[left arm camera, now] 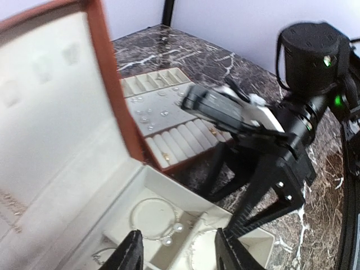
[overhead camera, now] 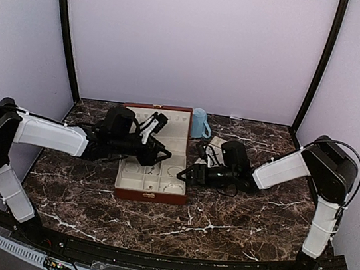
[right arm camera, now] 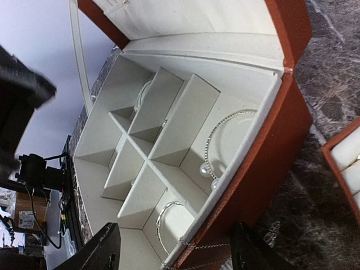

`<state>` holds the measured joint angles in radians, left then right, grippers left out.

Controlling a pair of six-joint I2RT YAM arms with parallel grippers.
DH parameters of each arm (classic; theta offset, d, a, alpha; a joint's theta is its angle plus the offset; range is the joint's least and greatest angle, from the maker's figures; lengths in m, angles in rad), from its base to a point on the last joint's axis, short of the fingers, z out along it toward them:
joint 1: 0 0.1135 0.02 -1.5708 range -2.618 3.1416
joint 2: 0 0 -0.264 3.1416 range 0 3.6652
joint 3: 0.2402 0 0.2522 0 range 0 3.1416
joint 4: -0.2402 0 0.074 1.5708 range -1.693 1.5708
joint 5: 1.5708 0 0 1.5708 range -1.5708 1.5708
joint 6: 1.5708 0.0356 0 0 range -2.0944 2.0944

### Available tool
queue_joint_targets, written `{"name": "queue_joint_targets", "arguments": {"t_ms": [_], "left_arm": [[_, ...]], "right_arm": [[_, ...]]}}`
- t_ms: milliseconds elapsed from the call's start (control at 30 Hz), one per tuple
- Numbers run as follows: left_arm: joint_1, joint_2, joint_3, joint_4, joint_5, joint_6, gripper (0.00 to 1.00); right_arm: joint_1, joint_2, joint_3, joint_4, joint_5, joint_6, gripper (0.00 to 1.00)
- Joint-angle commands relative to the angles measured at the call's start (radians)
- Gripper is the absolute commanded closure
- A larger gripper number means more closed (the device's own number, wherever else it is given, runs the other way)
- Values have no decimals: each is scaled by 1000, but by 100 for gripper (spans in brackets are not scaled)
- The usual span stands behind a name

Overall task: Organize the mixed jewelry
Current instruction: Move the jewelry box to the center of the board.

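Bench point(overhead camera: 234, 223), dark marble pattern. Reddish-brown box point(overhead camera: 148, 194) stands open at centre, lid up against the back, cream dividers making several compartments. Light blue mug point(overhead camera: 200, 122) sits just behind the box's right rear corner. Cream slotted tray point(left arm camera: 169, 126) lies right of the box, partly hidden by the right arm in the top view. Small studs point(left arm camera: 152, 112) are scattered on the tray's flat pad, and a few pieces sit in its slots, too small to identify. Inside the box, a bracelet hoop with pearl beads point(right arm camera: 228, 140) lies flat in a compartment along the right wall. A second hoop point(right arm camera: 163, 219) lies in the neighbouring compartment toward the front. A thin ring edge shows in a compartment further left, mostly hidden by a divider. A short chain point(right arm camera: 197, 245) is draped at the box's right rim. Left gripper point(left arm camera: 179, 236) hangs over the box interior above the beaded hoop, fingers spread, nothing between them, not touching the jewelry. Right gripper point(right arm camera: 177, 230) sits at the box's right wall, fingers spread wide to either side of the chain, pinching nothing.
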<state>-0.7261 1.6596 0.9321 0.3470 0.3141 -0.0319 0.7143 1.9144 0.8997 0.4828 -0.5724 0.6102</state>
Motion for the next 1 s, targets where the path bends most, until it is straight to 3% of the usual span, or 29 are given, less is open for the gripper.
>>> {"name": "queue_joint_targets", "arguments": {"t_ms": [0, 367, 633, 800, 967], "left_arm": [[73, -96, -42, -27, -20, -85, 53], [132, -190, -73, -53, -43, -94, 52], [136, -220, -100, -42, -55, -95, 52], [141, -233, -108, -42, -60, -89, 52], [146, -241, -113, -40, -68, -84, 52]], "right_arm": [[81, -28, 12, -19, -39, -7, 33], [217, -16, 73, -73, -30, -75, 35], [218, -8, 50, -153, 118, -325, 40], [228, -10, 38, -169, 209, -407, 50], [253, -3, 52, -197, 261, -471, 50]]}}
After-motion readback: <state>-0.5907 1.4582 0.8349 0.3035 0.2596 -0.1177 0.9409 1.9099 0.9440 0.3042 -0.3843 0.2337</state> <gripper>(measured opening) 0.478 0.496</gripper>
